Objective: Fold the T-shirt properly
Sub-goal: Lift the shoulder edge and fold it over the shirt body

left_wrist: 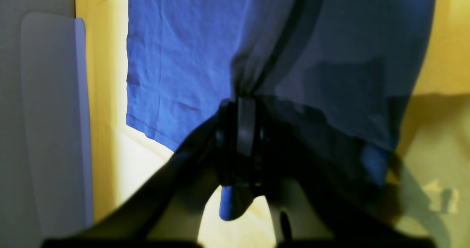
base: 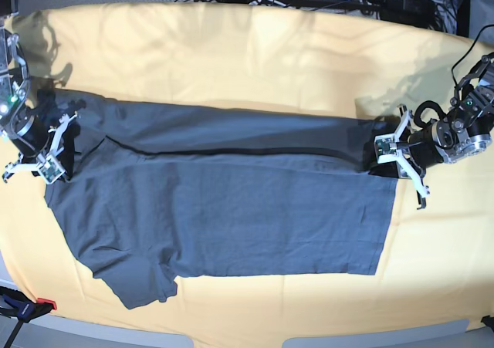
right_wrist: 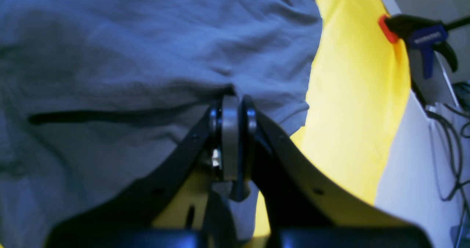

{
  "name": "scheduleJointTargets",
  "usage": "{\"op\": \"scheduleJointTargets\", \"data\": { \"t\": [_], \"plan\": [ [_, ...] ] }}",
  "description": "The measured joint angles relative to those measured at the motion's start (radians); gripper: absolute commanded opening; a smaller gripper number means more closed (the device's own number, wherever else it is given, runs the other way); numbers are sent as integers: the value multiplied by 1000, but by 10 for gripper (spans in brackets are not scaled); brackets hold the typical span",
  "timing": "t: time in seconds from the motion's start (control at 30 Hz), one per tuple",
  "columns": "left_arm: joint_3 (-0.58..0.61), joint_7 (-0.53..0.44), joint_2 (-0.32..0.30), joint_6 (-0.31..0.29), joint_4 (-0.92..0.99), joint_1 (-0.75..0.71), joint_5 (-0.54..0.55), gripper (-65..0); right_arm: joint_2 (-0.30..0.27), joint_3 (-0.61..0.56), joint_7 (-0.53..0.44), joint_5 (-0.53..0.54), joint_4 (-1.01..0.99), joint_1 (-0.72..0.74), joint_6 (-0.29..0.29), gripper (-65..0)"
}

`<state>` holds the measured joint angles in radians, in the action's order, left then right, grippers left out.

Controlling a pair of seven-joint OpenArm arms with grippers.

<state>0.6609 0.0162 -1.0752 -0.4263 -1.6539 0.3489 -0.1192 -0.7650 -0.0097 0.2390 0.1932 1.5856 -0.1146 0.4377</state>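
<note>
Both claws, left and right, pinch shut on opposite T-shirt ends.

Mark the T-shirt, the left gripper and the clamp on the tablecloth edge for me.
T-shirt [base: 255,217]: base view, flat middle of the body.
left gripper [base: 388,149]: base view, between its fingers at the shirt's hem end.
clamp [right_wrist: 426,38]: right wrist view, blue body beside the red pad.

Left end effector and right end effector both clamped, arms spread wide apart.
</note>
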Motion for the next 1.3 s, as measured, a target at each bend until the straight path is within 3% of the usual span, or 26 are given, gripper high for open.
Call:
{"op": "scheduleJointTargets", "data": {
  "t": [0.23, 0.3, 0.37, 0.4, 0.47, 0.57, 0.6, 0.63, 0.73, 0.83, 1.0, 1.07, 1.2, 1.3],
  "plan": [
    [0, 0, 0, 1, 0, 0, 0, -610, -4, -82, 32, 58, -34, 121, 6, -638],
    [0, 0, -1, 0, 0, 0, 0, -545, -3, -114, 31, 60, -34, 132, -14, -460],
    [0, -1, 0, 3, 0, 1, -12, -419, -1, -129, 48, 57, -34, 141, -39, -293],
    [0, 1, 0, 2, 0, 6, -11, -352, -2, -130, 65, 60, -34, 151, -41, -268],
    [1, 1, -3, -1, 0, 32, -12, -262, -3, -130, 102, 61, -35, 190, -100, -269],
    [1, 1, -15, 1, 0, 84, 21, -256, -12, -113, 187, 100, -24, 253, -136, -270],
    [1, 0, -23, -14, 0, 98, 36, -256, -16, -105, 225, 128, -11, 261, -108, -274],
    [0, 0, -28, -67, 0, 113, 48, -256, -20, -98, 254, 166, 3, 259, -61, -274],
    [-1, 3, -36, -269, -1, 127, 137, -260, -23, -100, 376, 319, 32, 248, 124, -274],
    [1, 0, -42, -279, -19, 106, 190, -260, -22, -101, 470, 465, 59, 247, 237, -274],
    [0, -8, -75, -279, -56, 40, 180, -260, -25, -100, 603, 638, 72, 238, 258, -273],
    [0, -8, -73, -280, -63, -2, 100, -260, -24, -100, 658, 680, 76, 213, 258, -273],
    [1, -9, -72, -281, -62, -55, -22, -260, -25, -100, 725, 671, 77, 138, 259, -273],
    [1, -9, -72, -282, -62, -55, -47, -260, -30, -100, 712, 626, 77, 79, 262, -273]
  ]
}}
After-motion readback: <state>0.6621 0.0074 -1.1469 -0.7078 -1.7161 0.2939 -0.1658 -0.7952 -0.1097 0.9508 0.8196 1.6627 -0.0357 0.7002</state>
